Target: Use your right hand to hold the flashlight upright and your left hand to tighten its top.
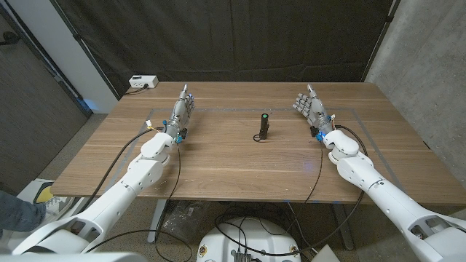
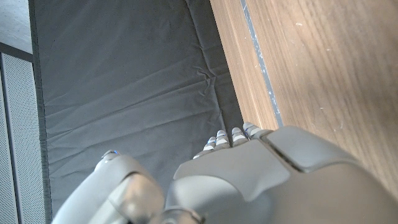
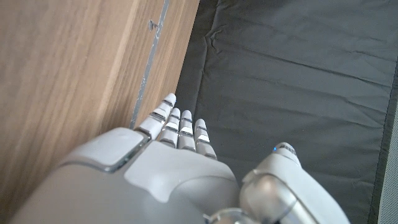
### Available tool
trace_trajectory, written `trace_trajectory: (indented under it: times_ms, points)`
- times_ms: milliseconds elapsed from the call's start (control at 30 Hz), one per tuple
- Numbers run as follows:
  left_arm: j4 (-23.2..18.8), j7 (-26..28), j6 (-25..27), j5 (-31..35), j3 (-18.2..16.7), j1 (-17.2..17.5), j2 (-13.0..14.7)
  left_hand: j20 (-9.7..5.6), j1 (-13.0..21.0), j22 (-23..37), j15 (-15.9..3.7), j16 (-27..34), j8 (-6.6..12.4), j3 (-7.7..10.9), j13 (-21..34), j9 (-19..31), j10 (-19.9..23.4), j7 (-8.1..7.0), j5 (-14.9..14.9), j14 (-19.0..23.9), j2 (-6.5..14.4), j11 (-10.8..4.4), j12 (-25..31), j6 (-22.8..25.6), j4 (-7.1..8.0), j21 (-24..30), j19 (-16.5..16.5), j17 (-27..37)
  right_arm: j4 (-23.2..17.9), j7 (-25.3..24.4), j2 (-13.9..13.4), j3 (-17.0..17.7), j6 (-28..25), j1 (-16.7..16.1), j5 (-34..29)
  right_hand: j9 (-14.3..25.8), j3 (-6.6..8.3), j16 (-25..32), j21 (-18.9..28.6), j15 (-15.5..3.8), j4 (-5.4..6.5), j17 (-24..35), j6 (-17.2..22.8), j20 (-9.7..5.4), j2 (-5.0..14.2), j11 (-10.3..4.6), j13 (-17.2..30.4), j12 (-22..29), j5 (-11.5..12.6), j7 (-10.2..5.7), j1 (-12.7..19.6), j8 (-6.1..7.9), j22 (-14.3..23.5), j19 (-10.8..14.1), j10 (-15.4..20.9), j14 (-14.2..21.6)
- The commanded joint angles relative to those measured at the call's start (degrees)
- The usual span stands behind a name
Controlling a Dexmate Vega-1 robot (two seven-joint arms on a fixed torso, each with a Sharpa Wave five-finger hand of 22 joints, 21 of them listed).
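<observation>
A small black flashlight (image 1: 265, 126) stands upright near the middle of the wooden table (image 1: 218, 156), with a thin lanyard loop at its base. My left hand (image 1: 182, 111) is raised above the table well to its left, fingers straight and apart, holding nothing. My right hand (image 1: 311, 106) stands to the flashlight's right, also with fingers extended and nothing in them. Both hands are clear of the flashlight. The left wrist view shows my left hand's palm (image 2: 261, 180) against the table and dark curtain. My right hand's palm (image 3: 155, 174) fills the lower part of the right wrist view.
A white box (image 1: 143, 82) with a cable sits at the table's far left corner. A dark curtain (image 1: 240, 36) hangs behind the table. A thin taped outline (image 1: 240, 109) marks a rectangle on the tabletop around the flashlight.
</observation>
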Motion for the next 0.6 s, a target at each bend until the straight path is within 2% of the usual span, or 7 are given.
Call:
trace_trajectory:
  times_ms: [33,167,300,333,400,467,600]
  points:
    - [-3.6,1.3,0.3,1.7,0.2,1.7,1.8,0.2,0.8,0.2,0.24,0.2,0.15,-0.02,0.1,0.1,-0.8,0.18,0.3,-3.2,0.2,0.04,0.2,-3.0,0.23,0.2,-1.7,0.2,-0.2,-2.8,0.7,-0.7,2.5,-0.9,-3.0,0.3,1.16,0.7,1.0,-0.54,-1.12,0.0,3.0,-0.5,0.9,-1.09,0.1,1.3,0.0,0.03,2.5,1.16,0.3,2.4,3.6,2.4]
    - [-6.0,2.2,0.9,2.7,0.1,2.6,3.0,0.28,1.0,0.2,0.25,0.2,0.15,0.0,0.1,0.1,-0.8,0.16,0.4,-3.1,0.2,0.01,0.2,-3.0,0.12,0.2,-1.8,0.2,1.0,-2.5,1.1,-1.1,4.8,-0.9,-4.2,0.3,1.74,0.8,1.3,-1.34,-2.01,0.0,5.0,-0.88,1.41,-1.74,0.1,1.8,-0.3,-0.89,3.9,1.57,0.3,3.6,5.6,3.9]
    - [-7.6,2.1,0.5,4.0,0.2,2.9,4.2,0.42,1.3,0.1,0.25,0.4,0.2,0.02,0.1,0.1,-0.4,0.09,0.4,-2.7,0.3,-0.22,0.3,-2.9,-0.07,0.3,-1.6,0.2,2.5,-2.8,1.6,-1.5,8.5,-0.9,-6.4,0.5,2.52,0.7,1.6,-2.07,-3.14,0.0,8.7,-1.26,2.09,-2.57,0.1,2.3,-0.7,-2.19,5.7,2.49,0.3,5.1,8.0,5.4]
    - [-7.7,2.1,0.2,4.4,0.2,2.9,4.4,0.52,1.8,0.1,0.25,0.6,0.34,0.02,0.2,0.1,0.3,0.07,0.4,-1.9,0.3,-0.24,0.6,-2.5,-0.28,0.5,-1.1,0.2,2.3,-3.6,1.8,-1.4,8.9,-1.1,-6.8,0.6,2.76,0.7,1.6,-2.3,-3.49,-0.1,9.7,-1.37,2.27,-2.79,0.1,2.4,-0.7,-2.82,6.3,2.78,0.3,5.5,8.5,5.8]
    - [-7.8,2.7,-0.5,4.9,0.0,3.0,4.4,0.56,2.4,0.1,0.03,0.7,0.81,-0.01,0.2,0.1,1.4,-0.24,0.4,-1.0,0.3,-0.42,1.0,-1.1,-0.61,0.7,-0.3,0.2,2.5,-4.7,1.6,-1.6,10.7,-1.4,-8.9,0.7,3.04,0.9,1.8,-2.92,-3.96,-0.1,10.5,-1.66,2.43,-3.26,0.1,2.5,-0.8,-3.06,7.0,2.94,0.3,6.4,9.3,6.9]
    - [-7.9,3.0,-1.3,5.1,-0.4,3.3,4.3,0.84,3.2,0.1,-0.24,1.2,1.35,-0.12,0.2,0.1,3.3,-0.32,0.4,1.1,0.3,-0.55,1.5,0.9,-1.03,1.4,1.7,0.1,2.6,-5.4,1.3,-1.8,12.5,-1.5,-10.9,0.8,3.37,0.9,1.9,-3.1,-4.46,-0.1,10.0,-1.74,2.61,-3.81,0.0,2.7,-0.9,-3.06,7.8,2.51,0.3,6.8,10.1,7.5]
    - [-8.4,3.2,-2.5,4.6,-1.0,4.0,4.1,1.05,4.0,0.0,-0.53,1.5,1.67,-0.33,0.1,0.1,5.3,-0.43,0.4,3.1,0.2,-0.67,1.9,2.6,-1.41,1.9,3.9,0.1,2.6,-7.4,0.8,-1.8,15.7,-2.1,-14.4,0.8,3.7,0.6,1.8,-3.39,-4.91,-0.1,8.9,-1.92,2.84,-4.28,0.0,2.4,-0.9,-3.1,8.5,1.91,0.3,7.0,9.9,7.5]
